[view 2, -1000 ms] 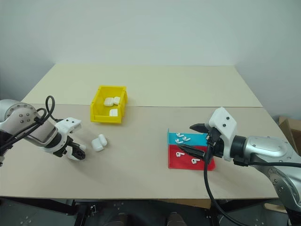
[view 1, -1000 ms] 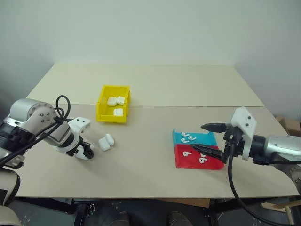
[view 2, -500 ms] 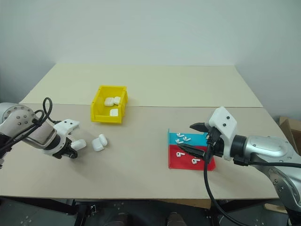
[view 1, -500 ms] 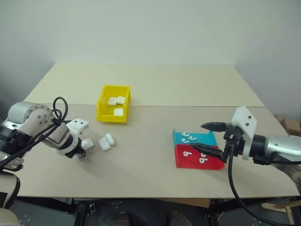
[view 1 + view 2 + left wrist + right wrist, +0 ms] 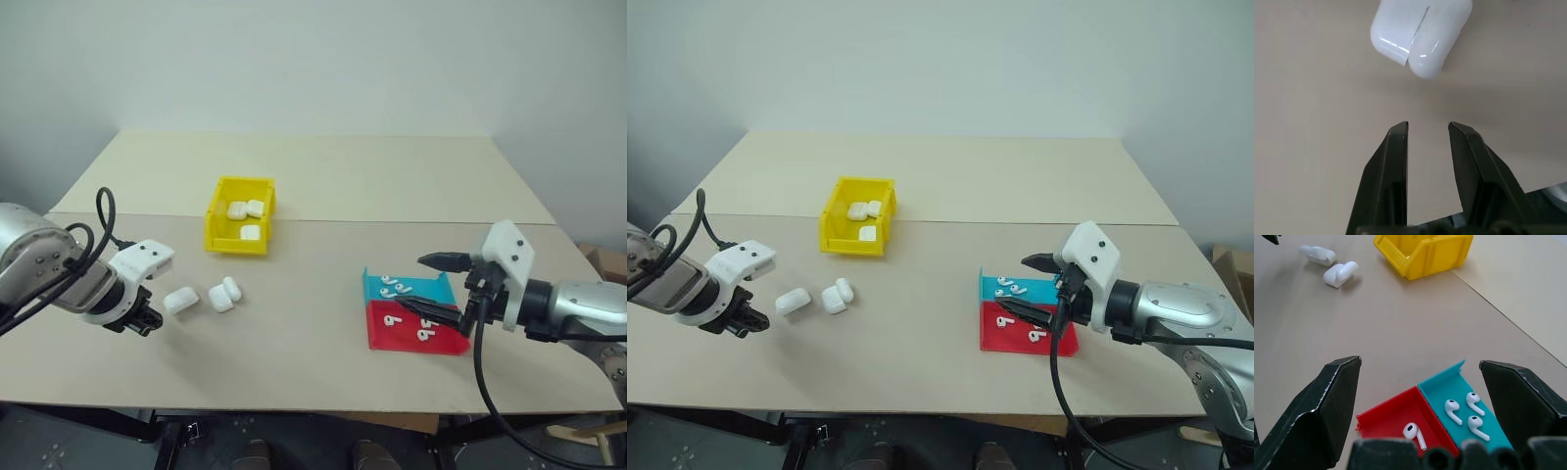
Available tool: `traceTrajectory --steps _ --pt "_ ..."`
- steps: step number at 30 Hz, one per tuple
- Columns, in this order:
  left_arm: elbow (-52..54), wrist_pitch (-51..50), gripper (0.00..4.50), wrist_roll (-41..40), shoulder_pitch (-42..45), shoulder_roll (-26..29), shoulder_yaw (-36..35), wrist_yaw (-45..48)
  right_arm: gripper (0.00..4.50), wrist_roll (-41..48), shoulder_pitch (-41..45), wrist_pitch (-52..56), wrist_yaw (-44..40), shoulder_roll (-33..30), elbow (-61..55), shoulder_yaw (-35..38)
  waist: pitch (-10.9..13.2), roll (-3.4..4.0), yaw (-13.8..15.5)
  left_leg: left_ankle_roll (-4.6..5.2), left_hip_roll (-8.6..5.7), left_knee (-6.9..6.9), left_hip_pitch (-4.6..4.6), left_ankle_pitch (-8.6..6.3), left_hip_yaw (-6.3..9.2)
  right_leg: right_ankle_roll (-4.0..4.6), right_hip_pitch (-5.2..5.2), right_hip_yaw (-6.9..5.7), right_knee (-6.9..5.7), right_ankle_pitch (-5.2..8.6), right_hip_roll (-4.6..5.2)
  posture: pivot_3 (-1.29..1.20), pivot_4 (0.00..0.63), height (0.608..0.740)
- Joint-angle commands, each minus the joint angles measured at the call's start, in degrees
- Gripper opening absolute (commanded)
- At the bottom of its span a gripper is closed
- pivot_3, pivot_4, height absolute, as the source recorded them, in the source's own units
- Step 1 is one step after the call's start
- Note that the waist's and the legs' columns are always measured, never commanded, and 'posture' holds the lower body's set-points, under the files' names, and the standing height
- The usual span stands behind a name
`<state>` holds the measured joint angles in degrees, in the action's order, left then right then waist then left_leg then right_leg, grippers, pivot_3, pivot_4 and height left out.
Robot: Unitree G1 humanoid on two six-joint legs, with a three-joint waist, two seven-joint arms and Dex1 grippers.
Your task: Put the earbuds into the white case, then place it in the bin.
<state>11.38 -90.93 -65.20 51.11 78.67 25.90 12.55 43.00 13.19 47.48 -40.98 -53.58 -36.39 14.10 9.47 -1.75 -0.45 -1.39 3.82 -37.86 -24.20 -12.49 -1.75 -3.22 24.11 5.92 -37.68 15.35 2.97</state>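
Both arms are rounded silver-grey metal segments ending in white angular wrist housings. A black cable loops over the left arm (image 5: pixel 59 269); another hangs from the right arm (image 5: pixel 578 305). Left gripper (image 5: pixel 1427 128) and right gripper (image 5: pixel 433 284) each carry two black, tapered, faceted fingers (image 5: pixel 1322 406) with pointed tips.
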Motion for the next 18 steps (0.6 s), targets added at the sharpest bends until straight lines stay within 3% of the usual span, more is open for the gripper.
traceTrajectory --steps 1,6,10,13,18 --pt "3.1 2.4 1.39 6.3 -0.3 1.8 -2.8 6.9 4.5 -0.3 0.8 -1.7 -0.3 -0.1 -0.2 1.3 0.0 0.0 0.0 0.0 -0.01 0.0 0.01 0.0 0.0 0.0 -0.01 0.0 0.0 0.0 0.01 0.0 0.15 0.74" --pt "6.4 19.0 1.39 18.4 -7.4 6.9 -5.7 19.8 4.5 -0.2 1.2 -1.8 -0.9 -0.2 0.3 1.2 0.0 0.0 -0.3 0.0 0.01 0.01 -0.02 0.0 0.0 0.03 0.05 -0.01 0.01 0.02 0.0 0.0 0.15 0.74" --pt "5.1 37.6 1.39 25.9 -18.4 5.1 -16.8 21.8 4.5 -0.2 0.8 -1.8 -0.9 -0.1 0.1 1.3 0.0 0.0 -0.2 0.01 0.02 0.02 -0.01 -0.01 -0.01 0.05 0.04 -0.02 0.01 0.03 0.01 0.0 0.15 0.74" --pt "4.1 44.0 1.93 29.8 -22.7 -0.7 -23.7 19.4 4.5 -0.1 0.8 -1.9 -0.4 0.6 -0.2 1.1 0.0 -0.01 -0.1 0.01 0.01 0.01 0.01 0.0 -0.01 0.05 -0.03 -0.07 0.02 0.02 0.05 0.0 0.15 0.74" --pt "2.2 48.4 3.44 33.0 -23.7 -9.8 -29.3 18.3 4.5 -0.3 0.7 -2.3 0.5 1.7 -0.6 0.8 0.0 -0.01 0.1 0.01 0.0 0.0 -0.04 0.0 0.0 0.04 -0.05 -0.15 0.04 0.02 0.09 0.0 0.15 0.74"
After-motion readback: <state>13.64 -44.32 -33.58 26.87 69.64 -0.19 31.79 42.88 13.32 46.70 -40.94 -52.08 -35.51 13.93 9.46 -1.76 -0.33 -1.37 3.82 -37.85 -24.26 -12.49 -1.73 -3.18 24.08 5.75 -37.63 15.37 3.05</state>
